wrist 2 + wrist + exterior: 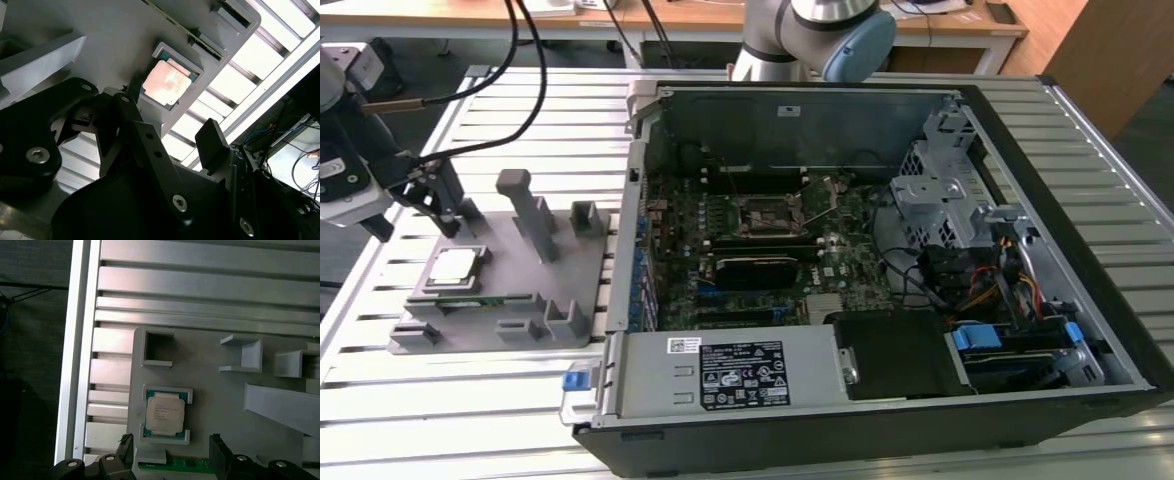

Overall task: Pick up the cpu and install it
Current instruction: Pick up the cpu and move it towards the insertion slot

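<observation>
The cpu (454, 267) is a small square chip with a silvery top. It lies flat in a shallow pocket of the grey fixture block (507, 325), at the exterior view's left. My gripper (414, 215) hovers above the block's far end, a little away from the chip, open and holding nothing. In both wrist views the cpu (166, 82) (164, 412) sits in its pocket just beyond the two black fingertips (212, 140) (217, 447), which stand wide apart. The black-framed motherboard socket (771, 213) sits inside the open computer case (1067, 300).
Upright posts (527, 210) rise from the fixture block beside the gripper. A green memory stick (487, 300) lies in a slot near the block's front. Cables (494, 80) hang over the slatted aluminium table (454, 400). The case holds a power supply (734, 372) and a drive cage (941, 190).
</observation>
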`<state>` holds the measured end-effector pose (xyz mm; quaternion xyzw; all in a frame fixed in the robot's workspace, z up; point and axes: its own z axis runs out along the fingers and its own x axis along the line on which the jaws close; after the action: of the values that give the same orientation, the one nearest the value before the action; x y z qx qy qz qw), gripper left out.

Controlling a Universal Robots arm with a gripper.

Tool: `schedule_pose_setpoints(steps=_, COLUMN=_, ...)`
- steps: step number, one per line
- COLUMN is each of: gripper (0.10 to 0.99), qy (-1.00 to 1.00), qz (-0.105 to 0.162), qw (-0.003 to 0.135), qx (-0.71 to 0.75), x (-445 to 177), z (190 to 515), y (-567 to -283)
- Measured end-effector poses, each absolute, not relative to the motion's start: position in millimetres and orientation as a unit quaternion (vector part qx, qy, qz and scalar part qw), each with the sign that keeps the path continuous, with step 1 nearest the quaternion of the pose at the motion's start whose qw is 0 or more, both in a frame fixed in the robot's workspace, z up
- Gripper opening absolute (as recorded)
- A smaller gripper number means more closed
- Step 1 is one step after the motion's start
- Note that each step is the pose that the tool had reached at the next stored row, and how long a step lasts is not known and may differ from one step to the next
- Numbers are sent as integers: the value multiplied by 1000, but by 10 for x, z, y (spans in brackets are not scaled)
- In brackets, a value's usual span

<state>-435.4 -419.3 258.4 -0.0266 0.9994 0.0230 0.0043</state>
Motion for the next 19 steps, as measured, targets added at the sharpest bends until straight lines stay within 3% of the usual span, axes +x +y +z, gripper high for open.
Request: schedule_pose_setpoints(steps=19, gripper=706, qy=999, qz=23, qw=4, qx=-26, x=-4354, z=2458, y=-4189)
